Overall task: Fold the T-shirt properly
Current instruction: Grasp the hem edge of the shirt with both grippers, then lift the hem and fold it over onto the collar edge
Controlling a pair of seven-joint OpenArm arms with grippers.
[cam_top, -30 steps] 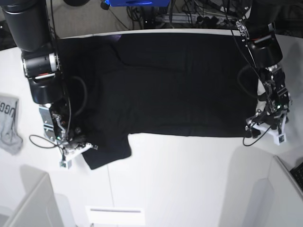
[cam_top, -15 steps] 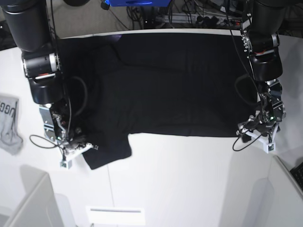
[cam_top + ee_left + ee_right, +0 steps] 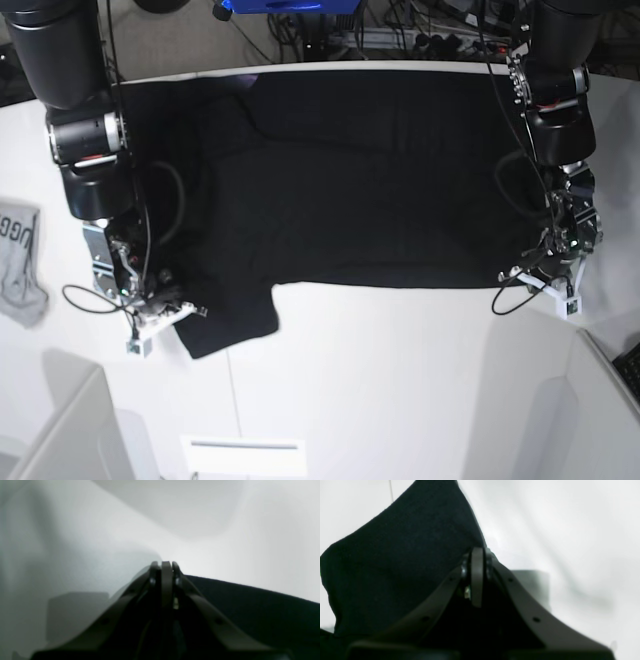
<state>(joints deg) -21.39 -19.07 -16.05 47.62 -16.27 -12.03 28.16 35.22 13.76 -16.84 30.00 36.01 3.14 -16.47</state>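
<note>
The black T-shirt [image 3: 370, 180] lies spread flat across the far half of the white table [image 3: 380, 380], with one sleeve pointing to the near left. My left gripper [image 3: 522, 274] is low at the shirt's near right corner. In the left wrist view this gripper [image 3: 166, 563] is shut, and the cloth edge [image 3: 250, 610] runs right up to its fingertips. My right gripper [image 3: 185, 312] sits at the left edge of the near-left sleeve. In the right wrist view it [image 3: 477, 551] is shut on the sleeve's edge, and the cloth [image 3: 395, 567] rises on its left.
A small grey cloth with lettering [image 3: 18, 262] lies at the table's left edge. Cables [image 3: 330, 30] run behind the far edge. A white panel [image 3: 245, 455] sits at the near edge, and a dark object [image 3: 630, 365] shows at the near right.
My left arm has moved inward to the shirt's near right corner, and its gripper has gone from open to shut there. The right arm and the sleeve have not moved.
</note>
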